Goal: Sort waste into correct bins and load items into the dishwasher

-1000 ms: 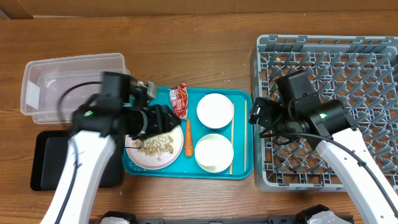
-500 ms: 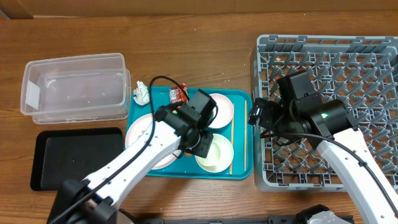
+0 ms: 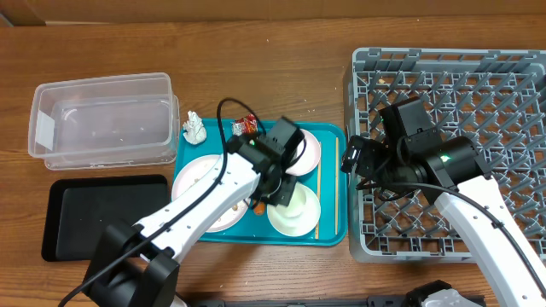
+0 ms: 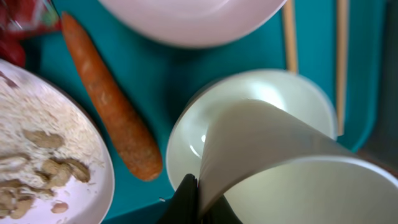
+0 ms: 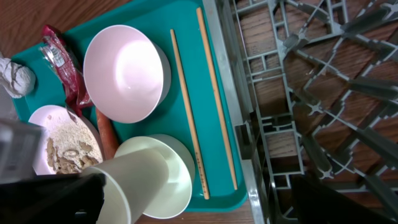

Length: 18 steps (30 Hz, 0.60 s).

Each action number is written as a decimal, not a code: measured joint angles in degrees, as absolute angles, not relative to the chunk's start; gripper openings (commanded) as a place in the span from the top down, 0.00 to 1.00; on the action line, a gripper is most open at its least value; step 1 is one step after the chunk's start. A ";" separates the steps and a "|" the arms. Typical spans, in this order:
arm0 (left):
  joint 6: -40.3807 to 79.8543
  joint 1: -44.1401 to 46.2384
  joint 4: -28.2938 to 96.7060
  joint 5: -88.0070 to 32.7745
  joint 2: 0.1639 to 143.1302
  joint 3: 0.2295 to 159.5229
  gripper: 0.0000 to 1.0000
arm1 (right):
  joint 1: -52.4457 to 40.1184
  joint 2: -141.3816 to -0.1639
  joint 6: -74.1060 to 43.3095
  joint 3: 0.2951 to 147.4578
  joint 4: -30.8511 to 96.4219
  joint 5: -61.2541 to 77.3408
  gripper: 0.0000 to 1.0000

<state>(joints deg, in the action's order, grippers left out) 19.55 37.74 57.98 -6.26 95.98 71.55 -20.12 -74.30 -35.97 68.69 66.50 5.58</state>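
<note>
Cup (image 4: 280,162) hangs tilted over the near bowl (image 4: 186,124), its rim pinched in the left gripper (image 3: 275,194). Rack (image 3: 512,77), tub (image 3: 102,119) and black tray (image 3: 102,213) look unloaded; carrot (image 4: 109,106), wrapper (image 5: 62,62), tissue (image 5: 15,78), plate (image 3: 192,175) all await sorting. Right gripper (image 3: 354,162): wide open.

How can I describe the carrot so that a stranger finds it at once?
Find the teal tray beside the big grey rack. On it, the carrot lies right next to the plate of rice. It is the only orange thing there, short and thick, unlike the thin pale chopsticks.
</note>
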 measured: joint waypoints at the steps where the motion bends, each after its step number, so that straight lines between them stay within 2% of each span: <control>1: 19.55 37.67 59.13 -6.22 95.98 73.60 0.96 | -20.12 -74.30 -35.97 68.69 66.52 5.56 0.01; 9: 19.49 31.05 69.23 -7.94 94.48 88.99 0.96 | -20.03 -74.30 -34.39 68.69 65.60 8.01 0.01; 13: 17.61 21.04 69.38 -19.79 94.28 91.68 0.96 | -19.88 -74.30 -28.36 68.69 60.45 17.17 0.04; 18: 12.40 9.41 71.11 -39.33 94.28 91.68 0.96 | -19.90 -74.30 -19.62 68.69 50.68 36.10 0.06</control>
<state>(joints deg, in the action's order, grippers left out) 12.40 9.41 71.11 -39.33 94.28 91.68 -19.90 -74.30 -19.62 68.69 50.68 36.10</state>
